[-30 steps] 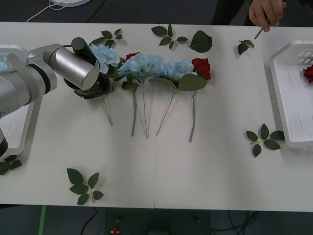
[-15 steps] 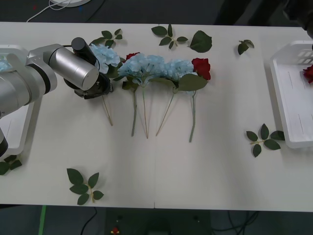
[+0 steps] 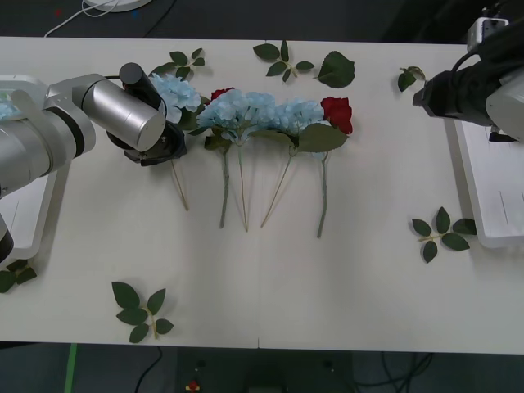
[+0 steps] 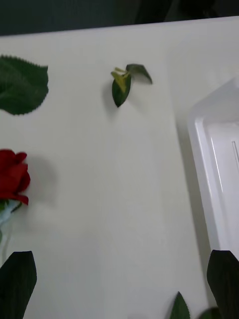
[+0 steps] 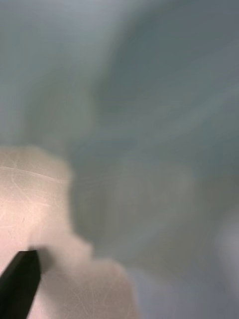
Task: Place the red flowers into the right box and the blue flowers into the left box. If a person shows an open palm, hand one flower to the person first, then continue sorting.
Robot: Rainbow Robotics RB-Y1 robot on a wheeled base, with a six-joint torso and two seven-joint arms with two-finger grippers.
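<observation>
From the front, the left gripper (image 3: 168,146) is sitting low on the table (image 3: 327,286), right at the stem under the leftmost of the blue flowers (image 3: 176,92). It looks to be going for that stem, since the left box (image 3: 33,237) is lying just behind the arm. I cannot tell how its jaws are standing, as the wrist is covering them. Two more pale-blue heads and two of the red flowers (image 3: 337,110) are lying in a row with stems pointing toward the robot, an easy layout for stem grasps. The right arm is hanging over the right box (image 3: 483,237), near the far right of the table.

From the right wrist, the right gripper (image 4: 119,279) is hovering with jaws wide and empty. A rose (image 4: 12,177) is lying off to one side, the tray rim (image 4: 204,149) at the other, and a loose leaf sprig (image 4: 124,82) beyond.

From the left wrist, a pale-blue blur is pressing close to the lens, probably petals; one dark fingertip (image 5: 20,279) is showing over the table.
</observation>
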